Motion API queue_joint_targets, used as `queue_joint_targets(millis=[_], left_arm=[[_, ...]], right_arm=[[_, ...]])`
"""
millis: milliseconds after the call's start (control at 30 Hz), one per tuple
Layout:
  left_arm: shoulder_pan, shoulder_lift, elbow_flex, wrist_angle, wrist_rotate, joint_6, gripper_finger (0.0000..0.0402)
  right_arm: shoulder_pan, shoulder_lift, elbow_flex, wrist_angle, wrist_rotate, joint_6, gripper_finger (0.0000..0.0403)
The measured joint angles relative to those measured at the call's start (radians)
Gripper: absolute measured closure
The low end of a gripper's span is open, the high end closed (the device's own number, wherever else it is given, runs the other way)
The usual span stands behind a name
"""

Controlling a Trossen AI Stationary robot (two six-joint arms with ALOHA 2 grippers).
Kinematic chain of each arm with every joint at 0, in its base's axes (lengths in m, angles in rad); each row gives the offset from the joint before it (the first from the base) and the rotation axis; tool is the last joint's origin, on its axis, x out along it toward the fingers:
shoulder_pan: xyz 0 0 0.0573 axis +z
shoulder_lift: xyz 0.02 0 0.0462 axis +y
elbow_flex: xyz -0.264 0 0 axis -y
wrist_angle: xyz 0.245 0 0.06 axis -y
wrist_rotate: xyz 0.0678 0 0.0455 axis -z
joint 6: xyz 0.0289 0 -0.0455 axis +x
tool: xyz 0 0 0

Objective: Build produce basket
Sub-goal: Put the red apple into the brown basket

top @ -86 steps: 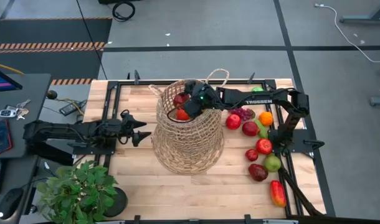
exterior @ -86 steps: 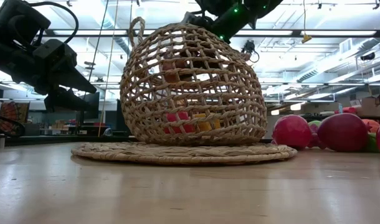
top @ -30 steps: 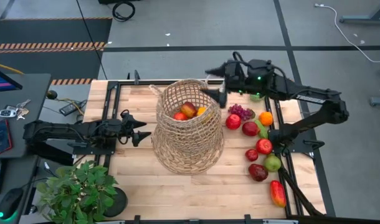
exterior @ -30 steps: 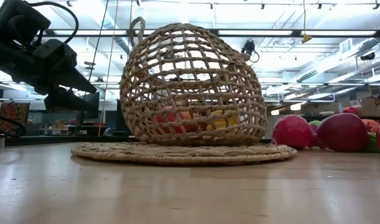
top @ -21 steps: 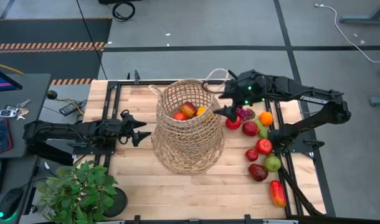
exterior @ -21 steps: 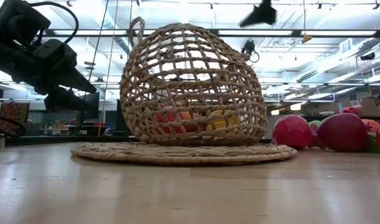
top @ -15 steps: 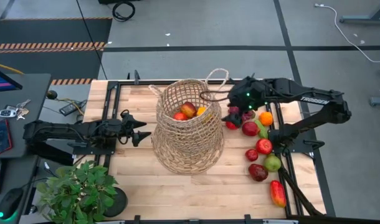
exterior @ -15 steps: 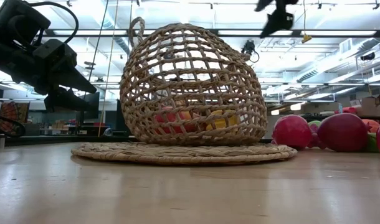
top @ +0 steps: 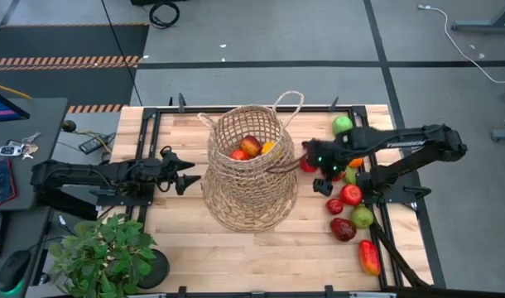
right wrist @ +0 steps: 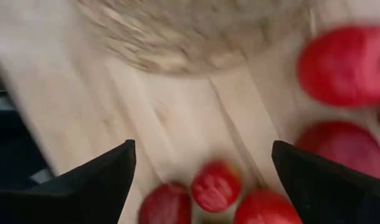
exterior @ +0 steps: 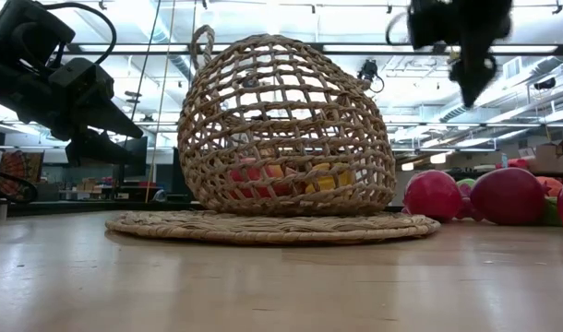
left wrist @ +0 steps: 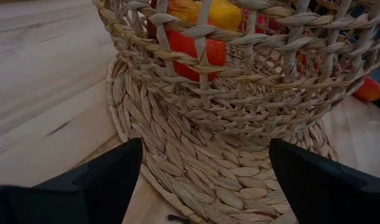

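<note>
The tan wicker basket (top: 251, 170) stands mid-table on a flat woven mat (exterior: 272, 227). Some produce (top: 249, 147) lies inside it and shows through the weave (exterior: 281, 177). More produce (top: 350, 195) lies loose on the table to its right, among it red pieces (right wrist: 216, 185). My right gripper (top: 323, 178) hangs open above these loose pieces, pointing down, with nothing between its fingers (right wrist: 202, 144). At the basket's left my left gripper (top: 183, 172) waits open and low, aimed at the basket's foot (left wrist: 205, 142).
A green apple (top: 342, 124) sits at the far right of the table, and a red pepper (top: 368, 257) lies near the front right corner. A leafy potted plant (top: 103, 252) stands at the front left corner. Bare wood (top: 252, 257) lies in front of the basket.
My right gripper has left the basket's mouth and swung toward the table's right and near side. It has come down over the loose produce and tipped from about level to pointing down. The basket has stayed put, but its contents have shifted.
</note>
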Motion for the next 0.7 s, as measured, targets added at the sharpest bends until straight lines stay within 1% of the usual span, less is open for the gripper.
queue_joint_targets(millis=[67, 200, 333, 400, 500, 700], left_arm=[[0.0, 0.0, 0.0, 0.0, 0.0, 0.0, 0.0045], [0.0, 0.0, 0.0, 0.0, 0.0, 0.0, 0.0044], [0.0, 0.0, 0.0, 0.0, 0.0, 0.0, 0.0045], [0.0, 0.0, 0.0, 0.0, 0.0, 0.0, 0.0045], [0.0, 0.0, 0.0, 0.0, 0.0, 0.0, 0.0044], [0.0, 0.0, 0.0, 0.0, 0.0, 0.0, 0.0045]], right_arm=[[0.015, 0.001, -0.064, 0.002, 0.019, 0.06, 0.0027], [0.061, 0.001, -0.167, 0.01, 0.021, 0.161, 0.0027], [0.11, 0.001, -0.246, 0.069, 0.039, 0.238, 0.0027], [0.137, 0.001, -0.269, 0.096, 0.036, 0.274, 0.0027], [0.184, 0.001, -0.283, 0.09, 0.044, 0.318, 0.0027], [0.276, 0.001, -0.283, 0.108, 0.112, 0.316, 0.0027]])
